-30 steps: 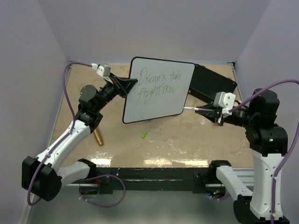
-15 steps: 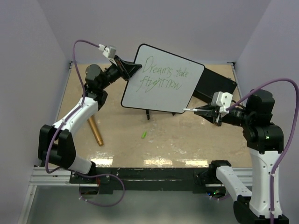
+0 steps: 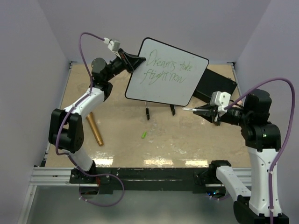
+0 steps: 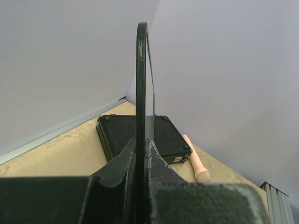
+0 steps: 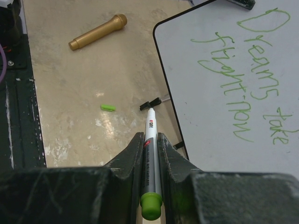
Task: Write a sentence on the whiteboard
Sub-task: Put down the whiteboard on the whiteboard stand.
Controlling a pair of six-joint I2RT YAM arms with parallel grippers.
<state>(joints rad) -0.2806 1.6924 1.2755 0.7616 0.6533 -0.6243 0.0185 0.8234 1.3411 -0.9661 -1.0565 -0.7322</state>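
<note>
The whiteboard (image 3: 175, 88) is held up and tilted at mid-table, with green writing "Dreams take flight now" on its face. My left gripper (image 3: 138, 61) is shut on its upper left edge. In the left wrist view the board's black frame (image 4: 141, 84) runs edge-on between the jaws of that gripper (image 4: 141, 145). My right gripper (image 3: 205, 111) is shut on a white marker (image 5: 150, 149) with a green end. Its tip (image 3: 185, 109) sits just below the board's lower right corner, apart from it. The whiteboard (image 5: 233, 93) fills the right of the right wrist view.
Two small black feet (image 3: 147, 113) rest on the table under the board. A flat black case (image 3: 216, 85) lies at the back right. A gold cylinder (image 3: 94, 129) and a green marker cap (image 3: 144, 135) lie on the tan tabletop. A beige handle (image 4: 196, 162) lies beside the black case.
My left arm has swung the whiteboard back and to the right, tilting it clockwise. The right gripper with the marker has hardly moved.
</note>
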